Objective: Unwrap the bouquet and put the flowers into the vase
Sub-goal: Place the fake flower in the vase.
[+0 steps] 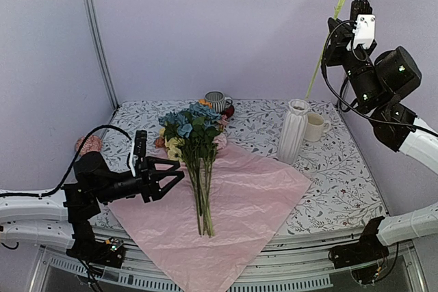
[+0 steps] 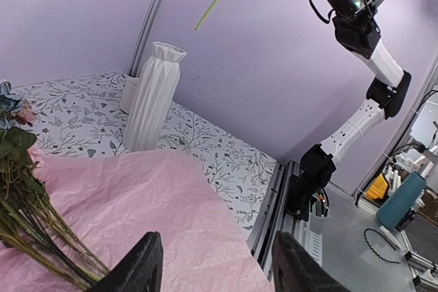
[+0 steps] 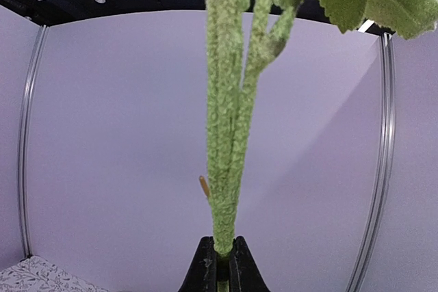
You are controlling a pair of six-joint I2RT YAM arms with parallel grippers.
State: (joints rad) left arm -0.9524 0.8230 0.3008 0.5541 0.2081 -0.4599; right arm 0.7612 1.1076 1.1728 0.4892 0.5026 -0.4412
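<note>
The flowers lie in a bunch on the unfolded pink paper, blooms toward the back and stems toward the front. My left gripper hovers open just left of those stems, above the paper, with nothing between its fingers. The white ribbed vase stands upright at the paper's far right corner. High at the right, my right gripper is shut on one fuzzy green stem. That stem slants down to just above the vase rim; its bloom is out of view.
A cream mug stands right behind the vase. A striped grey cup sits at the back beyond the blooms. A pinkish lump lies at the table's left edge. The table's front edge rail runs under the paper.
</note>
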